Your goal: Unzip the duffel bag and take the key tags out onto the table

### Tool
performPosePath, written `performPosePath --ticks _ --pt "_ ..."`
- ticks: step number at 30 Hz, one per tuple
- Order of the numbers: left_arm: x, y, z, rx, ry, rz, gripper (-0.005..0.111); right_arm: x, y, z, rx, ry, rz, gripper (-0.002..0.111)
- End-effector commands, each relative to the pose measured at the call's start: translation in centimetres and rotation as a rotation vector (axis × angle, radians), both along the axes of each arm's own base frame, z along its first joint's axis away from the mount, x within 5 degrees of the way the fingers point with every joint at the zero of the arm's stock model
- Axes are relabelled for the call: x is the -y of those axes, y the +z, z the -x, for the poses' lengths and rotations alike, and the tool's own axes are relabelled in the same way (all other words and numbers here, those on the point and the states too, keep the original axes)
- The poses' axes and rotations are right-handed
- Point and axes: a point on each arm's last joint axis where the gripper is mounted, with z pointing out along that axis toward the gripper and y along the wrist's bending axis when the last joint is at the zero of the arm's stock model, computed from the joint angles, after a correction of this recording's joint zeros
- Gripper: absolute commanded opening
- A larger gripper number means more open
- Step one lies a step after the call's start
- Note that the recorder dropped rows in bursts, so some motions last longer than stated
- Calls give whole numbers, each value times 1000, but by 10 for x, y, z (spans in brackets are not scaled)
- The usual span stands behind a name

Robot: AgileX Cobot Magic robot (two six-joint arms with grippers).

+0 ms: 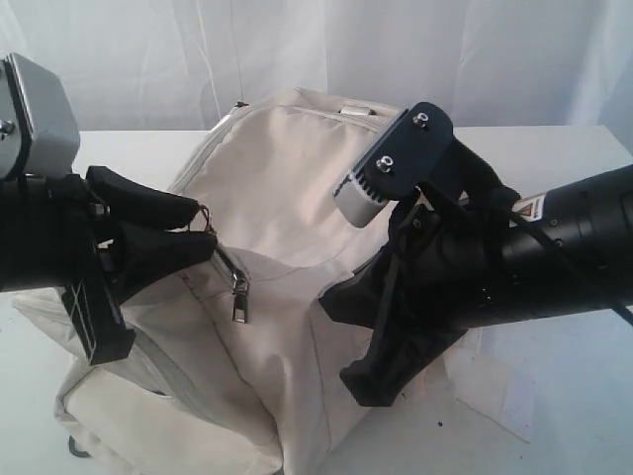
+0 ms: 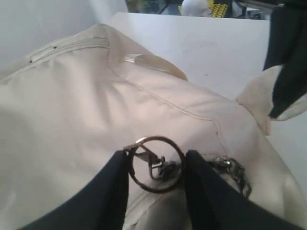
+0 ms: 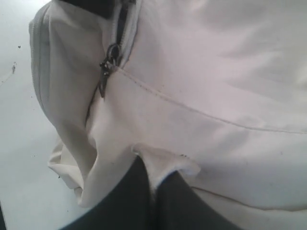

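Left wrist view: my left claw point(image 2: 156, 160) grasps the zipper ring point(image 2: 158, 139). My right claw point(image 3: 154, 184) clenches the duffel bag point(image 3: 216, 72).

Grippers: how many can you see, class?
2. The left gripper holds the zip ring, left in the exterior view; the right gripper pinches bag fabric, on the right.

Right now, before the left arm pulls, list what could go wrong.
The left gripper grips the zipper's metal ring only across its thin rim; pulling might twist it or let it slip out. The right gripper pinches just a small fold of the duffel bag; if that slips, the bag may drag across the table instead of unzipping.
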Motion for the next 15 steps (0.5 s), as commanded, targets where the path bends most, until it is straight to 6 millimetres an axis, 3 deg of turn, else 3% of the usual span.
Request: performPosePath --ticks 1,11,15 --pt "-5 1 -3 -38 96 41 20 0 9 1 5 -17 -49 0" --pt "-7 1 -5 -34 128 33 20 2 7 4 -4 13 -13 0" --pt "-7 1 -5 -56 137 50 20 8 1 -1 -6 -60 66 0"
